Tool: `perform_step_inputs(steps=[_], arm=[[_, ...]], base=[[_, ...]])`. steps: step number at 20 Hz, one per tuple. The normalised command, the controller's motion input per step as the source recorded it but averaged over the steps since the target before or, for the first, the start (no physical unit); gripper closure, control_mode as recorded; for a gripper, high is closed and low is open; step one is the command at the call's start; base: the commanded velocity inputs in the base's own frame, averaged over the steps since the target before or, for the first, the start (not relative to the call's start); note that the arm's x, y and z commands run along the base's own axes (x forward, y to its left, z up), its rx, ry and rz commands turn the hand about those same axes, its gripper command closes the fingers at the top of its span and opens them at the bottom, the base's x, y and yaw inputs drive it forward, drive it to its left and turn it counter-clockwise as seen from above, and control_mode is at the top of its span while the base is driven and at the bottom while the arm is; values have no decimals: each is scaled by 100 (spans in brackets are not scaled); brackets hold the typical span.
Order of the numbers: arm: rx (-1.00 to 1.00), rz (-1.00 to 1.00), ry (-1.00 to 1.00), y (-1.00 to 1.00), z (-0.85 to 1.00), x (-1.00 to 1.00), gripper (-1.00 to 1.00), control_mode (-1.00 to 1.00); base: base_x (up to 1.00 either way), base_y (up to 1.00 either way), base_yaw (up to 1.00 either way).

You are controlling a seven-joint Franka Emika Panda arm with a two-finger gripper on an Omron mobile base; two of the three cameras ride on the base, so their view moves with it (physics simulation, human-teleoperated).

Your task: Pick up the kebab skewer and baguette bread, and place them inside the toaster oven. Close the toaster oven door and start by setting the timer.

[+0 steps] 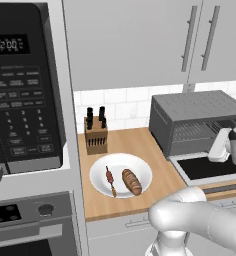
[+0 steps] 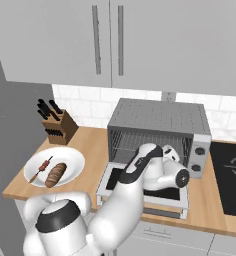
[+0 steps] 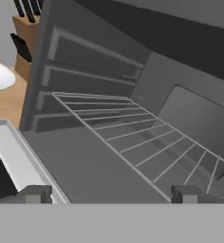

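The kebab skewer (image 1: 110, 181) (image 2: 41, 168) and the baguette bread (image 1: 132, 181) (image 2: 55, 174) lie side by side on a white plate (image 1: 97, 170) (image 2: 75, 157) on the wooden counter. To the plate's right stands the grey toaster oven (image 1: 190, 107) (image 2: 160, 117). The toaster oven door (image 1: 210, 167) (image 2: 104, 186) (image 3: 19, 156) is folded down flat. My gripper (image 1: 221, 145) (image 2: 171, 151) (image 3: 111, 195) hovers above the door at the oven's mouth, well away from the plate. It is open and holds nothing, and it faces the bare wire rack (image 3: 133, 133).
A wooden knife block (image 1: 96, 135) (image 2: 60, 125) (image 3: 26, 52) stands behind the plate by the tiled wall. A black microwave (image 1: 20, 90) rises at the far left. A dark cooktop (image 2: 235, 170) lies right of the oven. Cabinets hang overhead.
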Motion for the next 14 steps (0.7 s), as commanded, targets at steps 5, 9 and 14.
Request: perform_step_inputs(steps=[5, 9, 14], arm=[[0, 0, -1, -3, -29, 34, -100, -100], [0, 0, -2, 0, -20, 45, -100, -100], [-1, -4, -6, 0, -20, 34, -100, -100]], base=[[0, 0, 0], [0, 0, 0], [0, 0, 0]])
